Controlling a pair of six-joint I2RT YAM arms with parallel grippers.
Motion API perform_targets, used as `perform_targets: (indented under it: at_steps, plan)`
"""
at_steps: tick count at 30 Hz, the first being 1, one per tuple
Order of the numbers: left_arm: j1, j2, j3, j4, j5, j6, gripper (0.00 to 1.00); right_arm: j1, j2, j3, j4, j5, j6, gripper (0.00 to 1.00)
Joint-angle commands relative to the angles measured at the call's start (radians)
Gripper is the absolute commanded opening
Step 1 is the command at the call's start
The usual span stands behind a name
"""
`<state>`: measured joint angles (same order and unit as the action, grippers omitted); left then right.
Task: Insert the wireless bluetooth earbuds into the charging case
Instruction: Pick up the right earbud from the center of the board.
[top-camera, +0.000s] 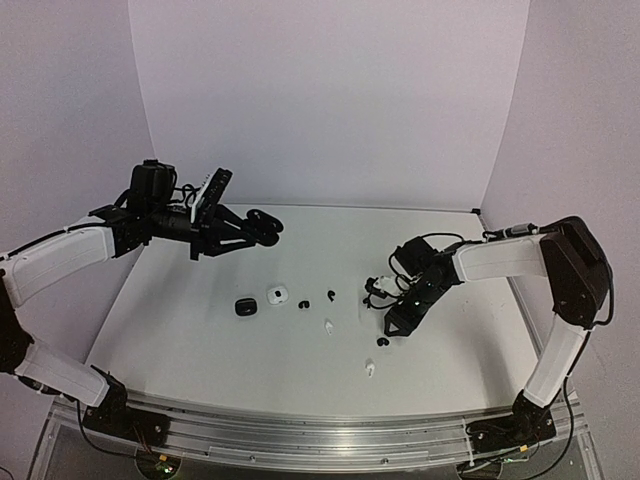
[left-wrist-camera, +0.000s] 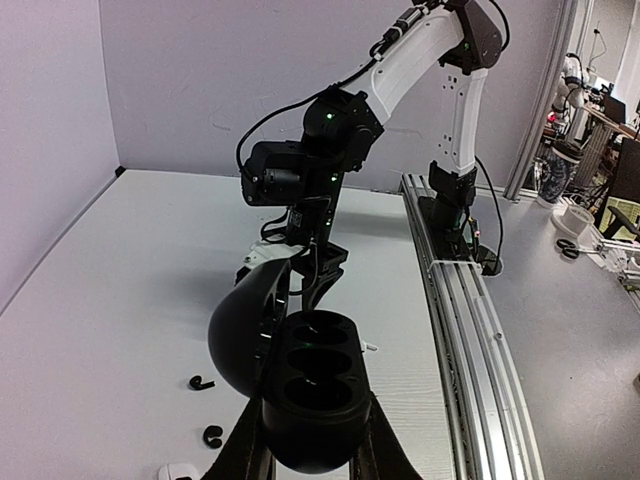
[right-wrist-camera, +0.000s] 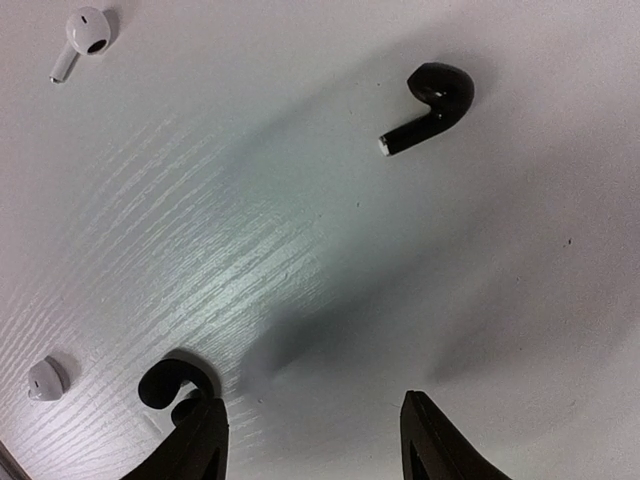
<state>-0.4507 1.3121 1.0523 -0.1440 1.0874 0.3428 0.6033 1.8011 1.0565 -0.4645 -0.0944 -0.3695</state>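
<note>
My left gripper (top-camera: 250, 230) is raised over the table's back left, shut on an open black charging case (left-wrist-camera: 318, 385). The case's lid (left-wrist-camera: 240, 335) is swung aside and its wells look empty. My right gripper (top-camera: 396, 324) hangs low over the table at centre right, open, with bare table between its fingers (right-wrist-camera: 195, 445). One black earbud (right-wrist-camera: 172, 382) lies against the outer side of the left finger. Another black earbud (right-wrist-camera: 430, 105) lies further ahead. A white earbud (right-wrist-camera: 80, 35) and a second white one (right-wrist-camera: 45, 380) lie to the left.
A shut black case (top-camera: 244, 306) and a white case (top-camera: 277, 295) sit mid-table. Two black earbuds (top-camera: 304, 303) (top-camera: 331, 295) lie beside them. White earbuds (top-camera: 328, 325) (top-camera: 370, 368) and a black earbud (top-camera: 380, 342) lie nearer the front rail (top-camera: 300, 430).
</note>
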Motion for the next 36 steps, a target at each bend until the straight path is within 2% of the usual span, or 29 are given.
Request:
perform_targets:
  at_steps: [1,26,36]
  plan:
    - [0.003,-0.034,-0.001,0.045,-0.01,0.012,0.0,0.014,0.003,0.023,0.009,-0.057,-0.005,0.58]
    - [0.003,-0.035,-0.002,0.035,-0.024,0.039,0.0,0.059,0.032,-0.018,0.029,-0.017,0.037,0.49]
    - [0.003,-0.034,-0.002,0.02,-0.03,0.056,0.0,0.082,-0.028,-0.069,0.032,-0.04,0.056,0.47]
